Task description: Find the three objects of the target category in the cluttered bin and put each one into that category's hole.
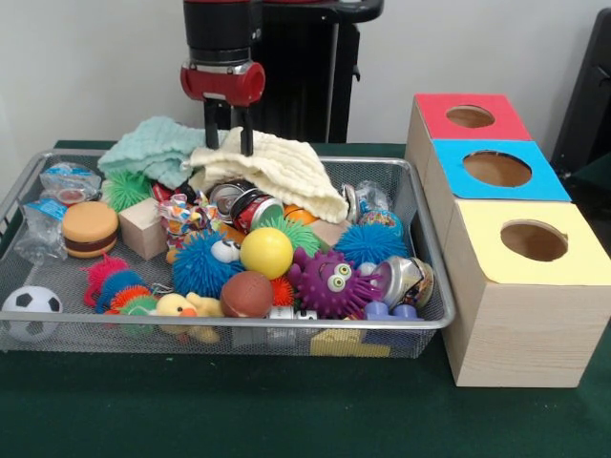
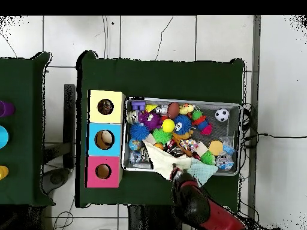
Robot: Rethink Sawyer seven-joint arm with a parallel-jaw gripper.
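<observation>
1. Nearest the desk's front edge, the bin [image 1: 434, 286] sits left of centre: a long, shallow wire basket with a stiff metal rim. It looks light for its length, but it is not what needs lifting; its contents are.
2. Along its front wall lie a small football [image 1: 31, 307], a yellow duck [image 1: 183, 307], a brown ball [image 1: 246, 294] and a purple spiky toy with eyes [image 1: 329, 281]. The spiky rubber toys should squash easily, so a pinch across the body would suit them.
3. Mid-bin sit a yellow ball [image 1: 266, 252], a blue spiky ball [image 1: 197, 265], a toy burger [image 1: 91, 229] and a wooden block [image 1: 143, 229]. The smooth ball may roll or slip from a pinch. The block is hard and flat-sided, so it looks the easiest to take hold of.
4. Shiny cans [image 1: 250, 205] lie farther in, likely rigid but slippery on their curved sides.
5. At the bin's back edge a cream cloth [image 1: 277, 167] and a green cloth [image 1: 153, 148] cover other things; both are limp and would bunch when taken from the top.
6. To the right of the bin, three boxes run toward the desk's back right corner: a yellow-topped box [image 1: 520, 286], a blue-topped box [image 1: 468, 167] and a red-topped box [image 1: 444, 103], each with a round hole.
7. Farthest, the gripper [image 1: 229, 134] hangs over the cream cloth, its two fingers parted with nothing between them.
</observation>
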